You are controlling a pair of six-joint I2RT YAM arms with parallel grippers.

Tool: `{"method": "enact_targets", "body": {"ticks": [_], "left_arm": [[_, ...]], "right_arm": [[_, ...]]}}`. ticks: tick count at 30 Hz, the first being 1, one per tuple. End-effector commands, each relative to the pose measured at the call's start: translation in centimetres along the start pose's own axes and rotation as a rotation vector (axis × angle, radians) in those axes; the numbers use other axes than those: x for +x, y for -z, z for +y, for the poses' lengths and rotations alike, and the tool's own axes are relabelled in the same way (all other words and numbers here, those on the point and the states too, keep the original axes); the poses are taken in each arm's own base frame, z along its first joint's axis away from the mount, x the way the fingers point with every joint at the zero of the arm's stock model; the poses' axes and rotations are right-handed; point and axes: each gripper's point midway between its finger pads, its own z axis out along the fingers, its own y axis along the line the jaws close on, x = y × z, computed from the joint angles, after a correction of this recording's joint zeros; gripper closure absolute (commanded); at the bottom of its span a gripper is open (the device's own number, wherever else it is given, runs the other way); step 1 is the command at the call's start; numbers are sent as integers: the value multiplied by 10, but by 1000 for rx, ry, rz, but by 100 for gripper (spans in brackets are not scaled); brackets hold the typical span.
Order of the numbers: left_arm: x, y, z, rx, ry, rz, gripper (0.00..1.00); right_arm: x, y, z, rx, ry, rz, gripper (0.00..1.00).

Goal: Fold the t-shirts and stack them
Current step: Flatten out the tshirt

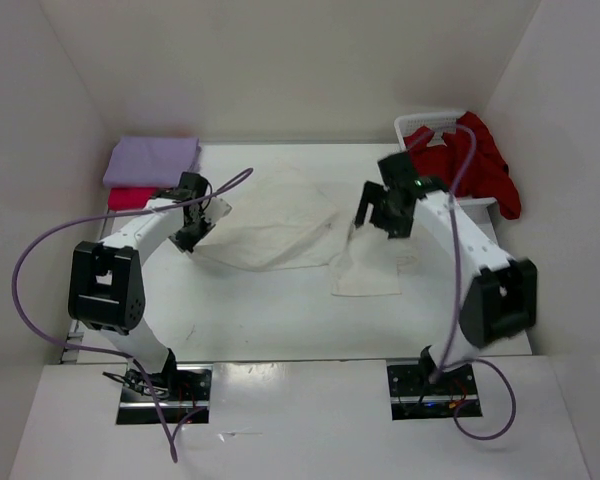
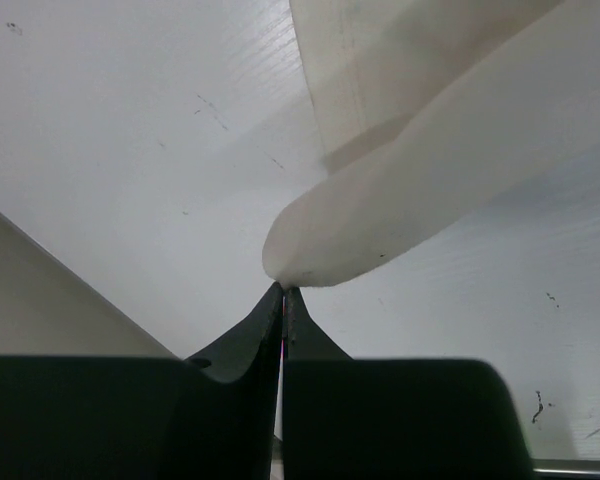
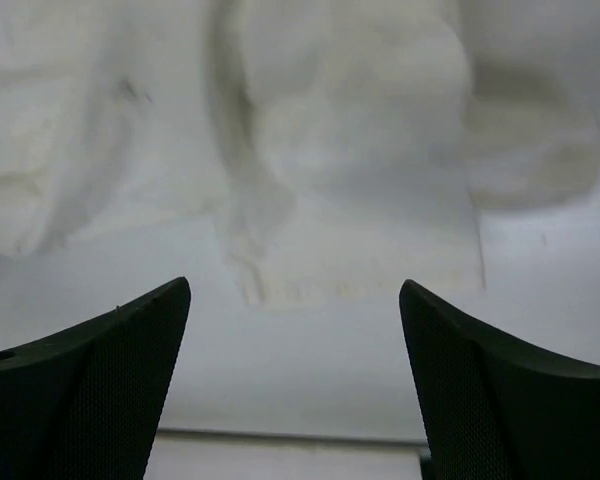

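Cream t-shirt (image 1: 270,235): crumpled flat, left of basket (image 1: 420,125) and nearer.
Left gripper (image 1: 193,240): pinched tight on shirt edge farthest from basket.
Right gripper (image 1: 380,228): jaws wide, empty, above shirt's basket-side end.
Dark red t-shirt (image 1: 475,165): draped over basket.

Looking down my right wrist camera now: the right pincer (image 3: 295,285) stands wide apart, its two dark fingers (image 3: 110,380) rising from the bottom corners, mesh-textured on their inner faces, with nothing between them. Bare white desk (image 3: 300,370) fills the gap. Just beyond the fingertips lies the cream t-shirt (image 3: 360,150), covering the upper part of the view. Its nearest part is flat and ends in a straight edge on the desk, close to the tips but not touching them. A rumpled ridge runs down left of centre, and the cloth bunches in soft folds at the far left.
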Motion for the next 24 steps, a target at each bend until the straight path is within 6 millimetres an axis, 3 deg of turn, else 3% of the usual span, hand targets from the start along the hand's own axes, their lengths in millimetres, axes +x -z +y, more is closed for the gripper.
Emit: {"method": "enact_targets", "body": {"ticks": [1, 2, 5, 8, 13, 17, 19, 20, 22, 23, 24], "left_arm": [[3, 3, 6, -14, 32, -8, 100], [4, -1, 9, -16, 41, -5, 100], [13, -2, 20, -30, 68, 12, 100], [15, -4, 21, -38, 56, 17, 100], [16, -8, 17, -36, 58, 2, 100], [17, -13, 11, -7, 55, 5, 100], [16, -16, 11, -7, 55, 5, 100], [16, -16, 11, -7, 55, 5, 100], [16, -16, 11, -7, 64, 5, 100], [16, -16, 11, -7, 64, 5, 100], [18, -17, 13, -9, 73, 8, 100]], "right_arm": [[46, 21, -31, 20, -200, -29, 10], [82, 7, -45, 55, -256, 42, 12], [111, -2, -66, 113, -323, 59, 17], [108, -14, -70, 155, -361, 66, 17], [145, -67, -102, 346, -373, 199, 17], [152, -81, -107, 366, -399, 213, 19], [142, -82, -110, 368, -394, 183, 32], [144, -84, -113, 377, -392, 193, 59], [138, -86, -111, 368, -368, 189, 89], [138, -86, -111, 368, -368, 190, 100], [134, -85, -109, 360, -356, 184, 100]]}}
